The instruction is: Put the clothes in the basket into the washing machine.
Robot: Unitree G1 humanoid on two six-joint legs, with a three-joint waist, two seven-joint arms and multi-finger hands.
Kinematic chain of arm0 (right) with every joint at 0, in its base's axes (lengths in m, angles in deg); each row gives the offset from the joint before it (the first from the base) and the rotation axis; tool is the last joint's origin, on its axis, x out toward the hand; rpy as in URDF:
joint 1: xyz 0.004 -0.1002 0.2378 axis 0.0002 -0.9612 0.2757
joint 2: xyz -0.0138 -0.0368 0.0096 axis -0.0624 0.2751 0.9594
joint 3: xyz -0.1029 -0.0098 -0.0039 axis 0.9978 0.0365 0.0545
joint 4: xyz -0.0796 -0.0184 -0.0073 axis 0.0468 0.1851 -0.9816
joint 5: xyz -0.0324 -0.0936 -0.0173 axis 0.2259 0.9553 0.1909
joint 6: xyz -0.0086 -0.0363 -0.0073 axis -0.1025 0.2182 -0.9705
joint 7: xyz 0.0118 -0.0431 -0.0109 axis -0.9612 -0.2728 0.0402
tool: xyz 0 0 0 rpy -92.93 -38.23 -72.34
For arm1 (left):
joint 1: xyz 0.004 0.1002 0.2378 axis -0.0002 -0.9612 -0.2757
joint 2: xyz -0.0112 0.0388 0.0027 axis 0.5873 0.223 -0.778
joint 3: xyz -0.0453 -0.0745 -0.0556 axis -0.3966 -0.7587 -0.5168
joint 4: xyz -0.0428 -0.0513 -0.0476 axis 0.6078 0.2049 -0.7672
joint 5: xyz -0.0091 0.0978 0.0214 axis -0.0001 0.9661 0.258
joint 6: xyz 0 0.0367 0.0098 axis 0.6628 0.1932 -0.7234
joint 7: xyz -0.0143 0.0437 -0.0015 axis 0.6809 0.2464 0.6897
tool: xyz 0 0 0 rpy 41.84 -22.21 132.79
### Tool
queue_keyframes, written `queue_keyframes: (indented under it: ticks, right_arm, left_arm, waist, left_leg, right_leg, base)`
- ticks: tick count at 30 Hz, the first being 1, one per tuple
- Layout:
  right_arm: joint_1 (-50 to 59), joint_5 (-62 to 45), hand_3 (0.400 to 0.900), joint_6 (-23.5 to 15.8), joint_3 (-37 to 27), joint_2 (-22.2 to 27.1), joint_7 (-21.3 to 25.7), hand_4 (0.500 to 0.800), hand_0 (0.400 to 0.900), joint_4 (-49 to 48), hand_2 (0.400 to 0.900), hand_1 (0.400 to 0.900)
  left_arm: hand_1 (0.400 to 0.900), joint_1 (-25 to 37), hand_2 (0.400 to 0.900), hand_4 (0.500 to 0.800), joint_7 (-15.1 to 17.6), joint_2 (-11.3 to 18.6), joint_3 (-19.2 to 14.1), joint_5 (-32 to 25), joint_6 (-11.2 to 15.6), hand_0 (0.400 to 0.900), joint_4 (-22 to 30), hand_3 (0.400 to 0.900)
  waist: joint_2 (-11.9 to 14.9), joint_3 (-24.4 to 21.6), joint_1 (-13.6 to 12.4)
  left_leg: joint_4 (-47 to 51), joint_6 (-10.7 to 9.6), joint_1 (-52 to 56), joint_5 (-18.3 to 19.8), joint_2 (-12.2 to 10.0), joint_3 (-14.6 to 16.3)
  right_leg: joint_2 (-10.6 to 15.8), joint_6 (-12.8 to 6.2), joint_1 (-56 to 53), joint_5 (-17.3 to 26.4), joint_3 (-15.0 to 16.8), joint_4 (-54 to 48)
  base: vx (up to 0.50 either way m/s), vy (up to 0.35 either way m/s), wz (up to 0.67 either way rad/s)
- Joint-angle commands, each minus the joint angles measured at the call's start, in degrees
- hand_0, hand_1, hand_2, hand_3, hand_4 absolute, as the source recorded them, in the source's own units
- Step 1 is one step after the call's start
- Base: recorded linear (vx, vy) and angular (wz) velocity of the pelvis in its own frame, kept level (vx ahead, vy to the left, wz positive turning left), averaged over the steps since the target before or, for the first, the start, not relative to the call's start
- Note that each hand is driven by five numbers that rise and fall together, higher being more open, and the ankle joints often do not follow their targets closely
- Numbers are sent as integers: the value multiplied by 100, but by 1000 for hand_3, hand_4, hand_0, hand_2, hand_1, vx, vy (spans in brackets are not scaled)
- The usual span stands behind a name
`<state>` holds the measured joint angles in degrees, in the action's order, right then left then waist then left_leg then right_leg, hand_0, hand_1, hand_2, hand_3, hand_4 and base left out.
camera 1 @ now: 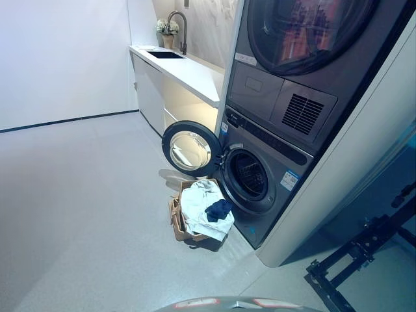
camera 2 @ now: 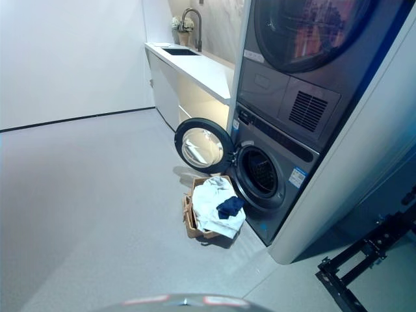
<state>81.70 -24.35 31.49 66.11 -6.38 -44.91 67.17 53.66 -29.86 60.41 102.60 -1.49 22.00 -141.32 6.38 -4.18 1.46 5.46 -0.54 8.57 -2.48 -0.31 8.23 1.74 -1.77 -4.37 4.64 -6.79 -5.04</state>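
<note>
— While you look down from the head camera, do you see the washing machine (camera 1: 263, 185)?

— Yes. It stands at the right, under a second machine (camera 1: 305, 39) stacked on top. Its round door (camera 1: 188, 149) is swung fully open to the left, and you can see the dark drum (camera 1: 250, 175) inside.

— Where are the clothes?

— They are in the basket (camera 2: 190, 221), a brown one, which sits on the grey floor (camera 1: 78, 214) just beside the machine, below the open door. A pale, whitish garment (camera 1: 205, 211) fills it and hangs over its near edge. A small dark blue piece (camera 1: 219, 209) lies on top of that, at the side nearest to the drum.

— And your hands?

— You cannot see either hand in both views, so I cannot tell if they are released, clenched or grasping something.

— What else is there?

— A white counter (camera 2: 195, 65) runs along the wall behind, with a sink (camera 2: 180, 51), a curved tap (camera 2: 192, 19) and a small pot of flowers (camera 2: 180, 27). A black metal frame (camera 1: 364, 253) stands at the lower right
</note>
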Motion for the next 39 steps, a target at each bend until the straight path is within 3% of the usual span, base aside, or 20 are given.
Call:
queue_keyframes:
  ticks: [1,28,32,37,39]
  right_arm:
    - [588,59,900,-137,201,308,71,800,900,104,900,900]
    - [605,64,900,-144,196,423,135,800,900,25,900,900]
    - [646,168,900,-151,253,513,135,800,900,10,900,900]
    - [770,106,900,-192,141,618,164,800,900,-48,900,900]
    - [796,64,900,-218,115,642,150,800,900,-115,900,900]
  left_arm:
    - [900,358,900,800,23,-328,-101,30,77,900,12,900]
    - [900,381,900,800,66,-376,-62,-43,78,900,77,900]
    - [900,444,900,800,73,-391,46,-6,92,900,145,900]
    - [900,514,900,800,66,-304,-12,-127,116,900,176,900]
    - [900,555,900,800,42,-242,-20,-144,125,900,233,900]
  waist:
    - [-592,570,-71]
    - [-666,761,-11]
    - [-654,848,-29]
    - [-728,1017,-32]
    - [-718,1160,4]
  left_leg:
    - [-46,67,13,672,139,-35]
    - [-46,34,-70,589,84,-30]
    - [-46,111,-105,543,132,-51]
    - [-383,380,-435,736,256,-42]
    - [-425,550,-467,770,370,-58]
  right_leg:
    - [-114,-349,-254,-493,124,4]
    - [-181,-260,-164,-531,108,4]
    - [-151,-253,-117,-558,24,91]
    - [28,-379,634,-724,89,1380]
    - [212,-508,1215,-344,197,2613]
  base:
    - [0,0,0]
    - [4,-14,0]
    - [14,44,11]
    - [-3,214,-1]
    - [-2,332,4]
